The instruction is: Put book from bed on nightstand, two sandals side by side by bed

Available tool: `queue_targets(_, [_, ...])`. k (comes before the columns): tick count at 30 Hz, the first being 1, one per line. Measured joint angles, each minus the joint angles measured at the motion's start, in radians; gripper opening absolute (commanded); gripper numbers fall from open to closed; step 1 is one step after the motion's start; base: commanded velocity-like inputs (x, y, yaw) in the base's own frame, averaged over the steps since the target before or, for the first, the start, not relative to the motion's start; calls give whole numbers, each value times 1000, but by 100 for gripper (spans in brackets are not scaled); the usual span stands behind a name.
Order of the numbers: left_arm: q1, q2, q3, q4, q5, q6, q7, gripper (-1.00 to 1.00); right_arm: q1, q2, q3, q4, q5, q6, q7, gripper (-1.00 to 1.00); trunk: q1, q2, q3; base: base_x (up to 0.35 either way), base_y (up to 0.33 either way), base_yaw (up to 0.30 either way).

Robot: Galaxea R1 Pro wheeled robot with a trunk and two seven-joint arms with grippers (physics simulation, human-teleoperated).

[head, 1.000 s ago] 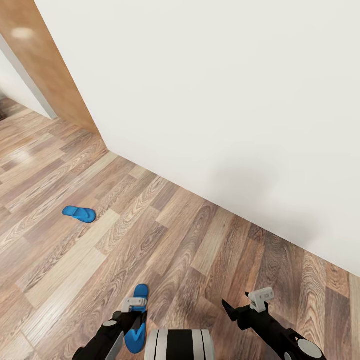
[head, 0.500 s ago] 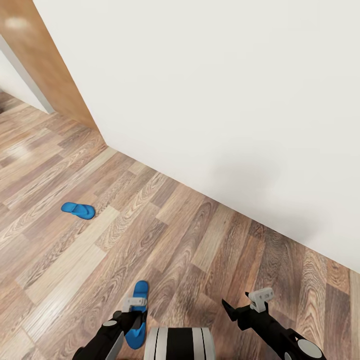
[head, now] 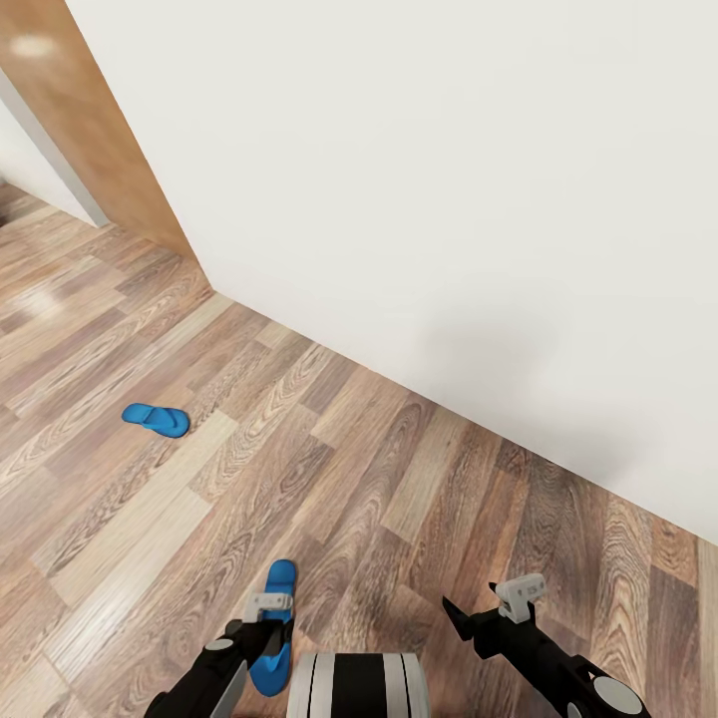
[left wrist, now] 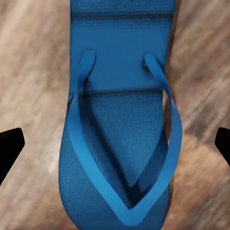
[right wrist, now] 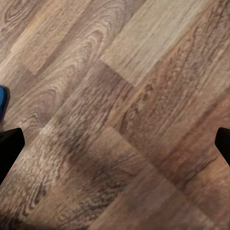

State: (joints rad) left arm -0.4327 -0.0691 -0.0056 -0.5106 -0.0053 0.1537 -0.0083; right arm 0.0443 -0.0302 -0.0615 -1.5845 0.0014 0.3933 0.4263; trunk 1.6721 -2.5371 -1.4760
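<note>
- The white wall (head: 449,199) takes the upper and right part of the head view, and the wood-plank floor (head: 329,469) takes the lower left half. I see no bed, book or nightstand in these pictures.
- My left gripper (head: 267,620) is low in the frame, a little left of center, directly above the near sandal (head: 275,628). In the left wrist view its jaws are wide open: one black tip stands at each side edge of the picture, the sandal (left wrist: 120,143) lies between them, and they hold nothing.
- My right gripper (head: 469,620) is at the lower right, over bare floor. Its jaws are also wide open and empty.
- The near sandal is bright blue and flat, with a rounded toe and a V-shaped strap running to a point.
- The far sandal (head: 157,418) lies at middle left, well apart from the near one and turned a different way.
- I judge the sandal to be light, a little flexible and not fragile. I think the best hold is across the sole at its narrow middle, with one finger on each long edge. The strap looks soft, so it may bend away.
</note>
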Motion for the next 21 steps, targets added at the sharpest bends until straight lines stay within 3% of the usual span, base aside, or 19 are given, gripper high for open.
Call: queue_targets(21, [0, 0, 0, -24, 1, 0, 0, 100, 1, 1, 0, 0, 0, 1, 0, 100, 0, 0, 0, 0, 0, 0])
